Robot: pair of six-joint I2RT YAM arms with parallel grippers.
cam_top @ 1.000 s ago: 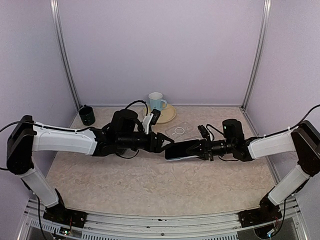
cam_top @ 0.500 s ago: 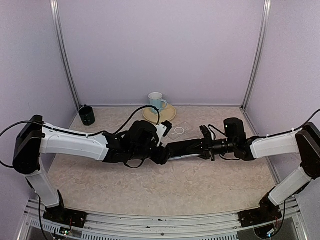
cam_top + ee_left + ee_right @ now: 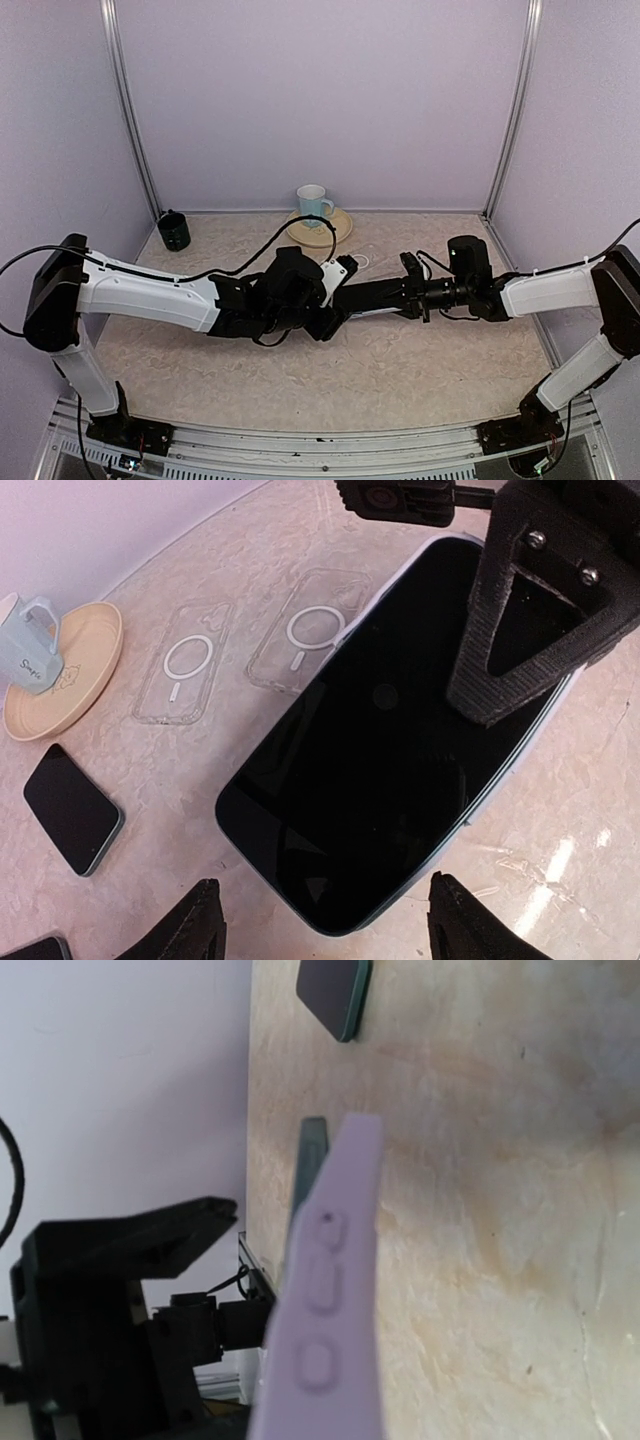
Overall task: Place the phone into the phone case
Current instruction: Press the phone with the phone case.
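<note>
The right gripper (image 3: 405, 293) is clamping the black phone (image 3: 380, 750) (screen up), while the left gripper (image 3: 335, 925), jaws spread wide and holding nothing, is hovering at its left end.

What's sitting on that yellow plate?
A pale blue mug stands upright on the yellow plate. The plate's surface beneath it is covered, and what the mug holds cannot be seen.

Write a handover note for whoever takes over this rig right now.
Right gripper: shut on the phone, holding it off the table.
Left gripper: open, fingers either side of the phone's free end, not gripping.
A clear case and a second case lie empty on the table beyond the phone.
Done: phone picked up.
Left: seat it in a case.
</note>
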